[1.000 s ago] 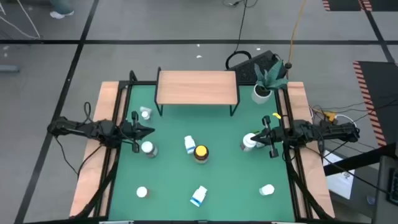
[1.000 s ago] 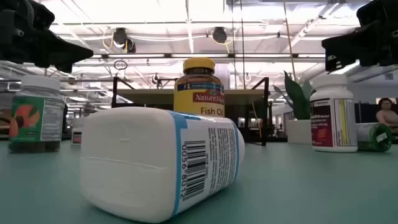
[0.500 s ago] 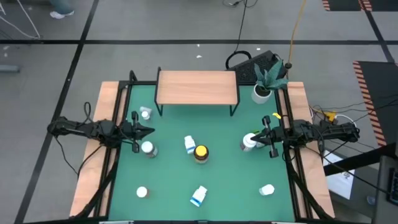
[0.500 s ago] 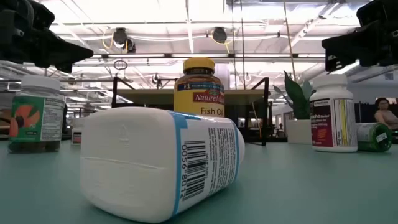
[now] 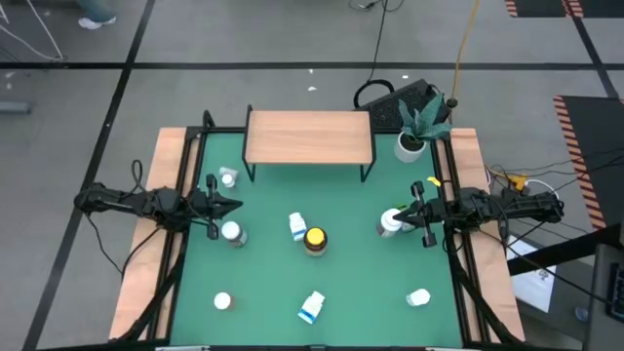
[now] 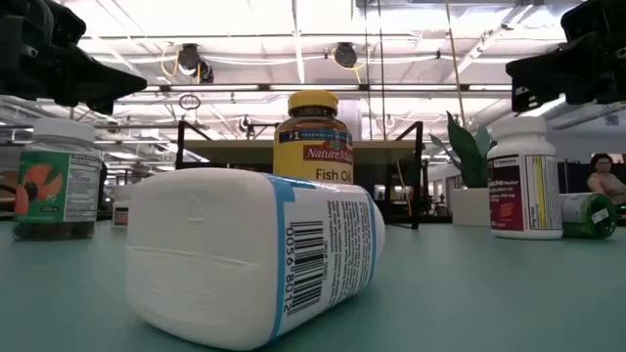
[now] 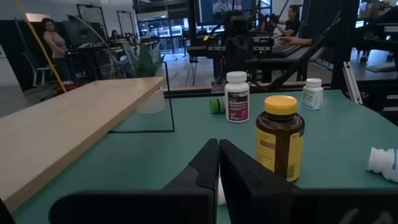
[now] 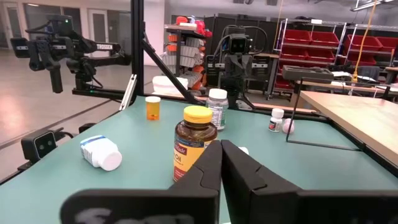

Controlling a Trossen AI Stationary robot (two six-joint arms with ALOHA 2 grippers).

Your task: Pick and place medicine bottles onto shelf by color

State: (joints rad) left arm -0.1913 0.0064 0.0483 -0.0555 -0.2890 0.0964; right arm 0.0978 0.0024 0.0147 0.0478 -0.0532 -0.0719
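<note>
Several medicine bottles stand or lie on the green table. An amber bottle with a yellow lid [image 5: 315, 240] stands mid-table beside a white, blue-labelled one [image 5: 298, 226]. A white, blue-labelled bottle [image 5: 312, 307] lies on its side near the front edge. A white bottle with a red label [image 5: 391, 222] stands at the right, and a green one [image 6: 590, 215] lies by it. The shelf [image 5: 308, 136] stands on its black legs at the far side with nothing on its top. My left gripper [image 5: 234, 204] is shut and empty above the left side. My right gripper [image 5: 403, 212] is shut and empty, above and beside the red-labelled bottle.
More white bottles stand at the left [image 5: 228, 177] [image 5: 232, 232] and near the front [image 5: 222, 301] [image 5: 418, 297]. A potted plant [image 5: 413, 136] stands at the far right corner. Wooden side boards [image 5: 146, 283] edge the table. People show in the room beyond.
</note>
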